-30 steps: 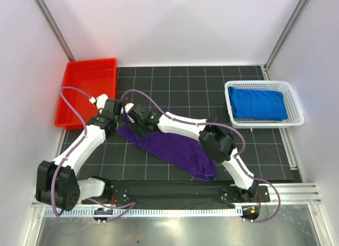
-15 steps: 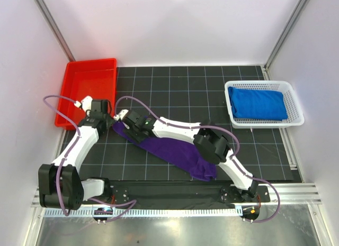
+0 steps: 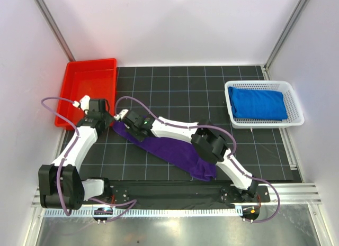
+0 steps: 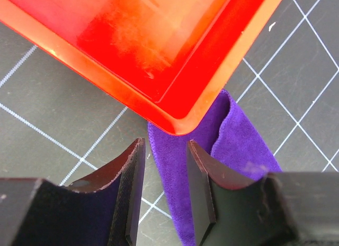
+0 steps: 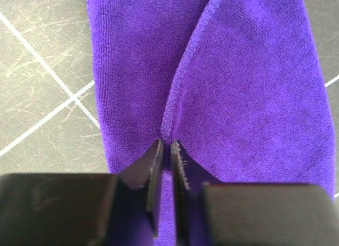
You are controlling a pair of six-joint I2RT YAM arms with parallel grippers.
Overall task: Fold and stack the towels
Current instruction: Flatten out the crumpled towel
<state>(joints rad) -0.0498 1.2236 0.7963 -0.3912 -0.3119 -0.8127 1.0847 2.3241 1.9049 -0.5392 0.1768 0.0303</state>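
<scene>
The purple towel (image 3: 169, 151) lies as a long diagonal strip on the black grid mat, its far end near the red tray. My left gripper (image 3: 107, 123) is open at that end; in the left wrist view the towel's edge (image 4: 169, 166) lies below and between its fingers (image 4: 130, 188). My right gripper (image 3: 131, 127) is just beside it, shut on a folded hem of the purple towel (image 5: 238, 87), with the hem running into the narrow gap. The blue towel (image 3: 258, 103) lies folded in the white basket.
The red tray (image 3: 87, 84) stands at the back left, and its corner (image 4: 180, 119) almost touches the towel's end. The white mesh basket (image 3: 298, 118) stands at the right. Both arms reach across the left half of the mat.
Both grippers have moved left toward the red tray, and the purple towel's far end has shifted left with them. Little has moved in the last half second.
</scene>
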